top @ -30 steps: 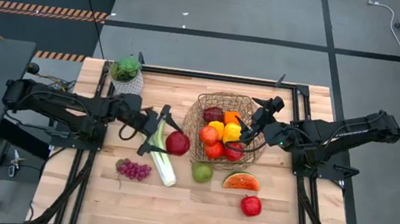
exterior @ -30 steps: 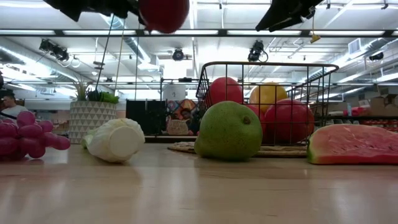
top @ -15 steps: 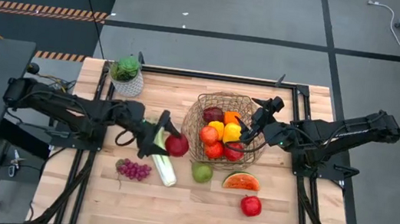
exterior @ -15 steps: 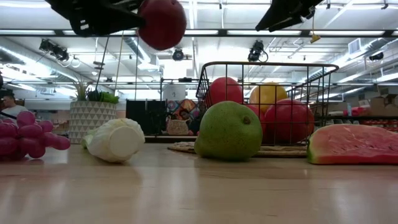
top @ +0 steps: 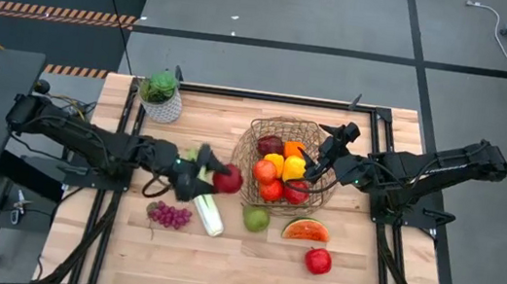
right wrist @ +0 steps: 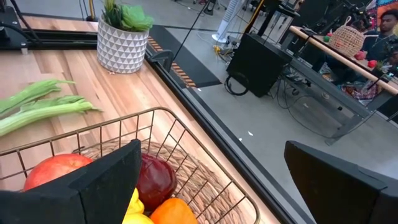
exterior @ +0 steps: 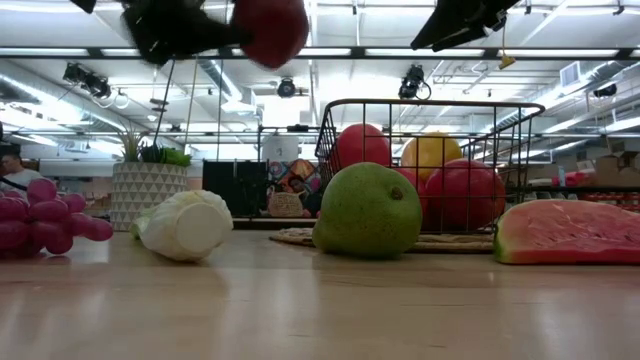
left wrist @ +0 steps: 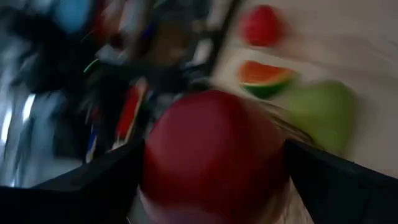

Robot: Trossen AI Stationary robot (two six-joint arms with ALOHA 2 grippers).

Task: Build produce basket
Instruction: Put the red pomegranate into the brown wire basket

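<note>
You are carrying a red apple (top: 227, 179), clamped in the left fingers (top: 214, 178), toward the basket (top: 264, 136) at mid-bench. Next, lift over its rim and release. Right fingers (top: 330, 144) hover apart.

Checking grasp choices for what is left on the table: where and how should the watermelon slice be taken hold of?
Judging by its pose, the watermelon slice lies flat, red face up, its green rind curving toward the basket. Come straight down and pinch across the wedge's middle, rind to straight edge. The green pear and loose red apple lie apart, so its sides seem free.
</note>
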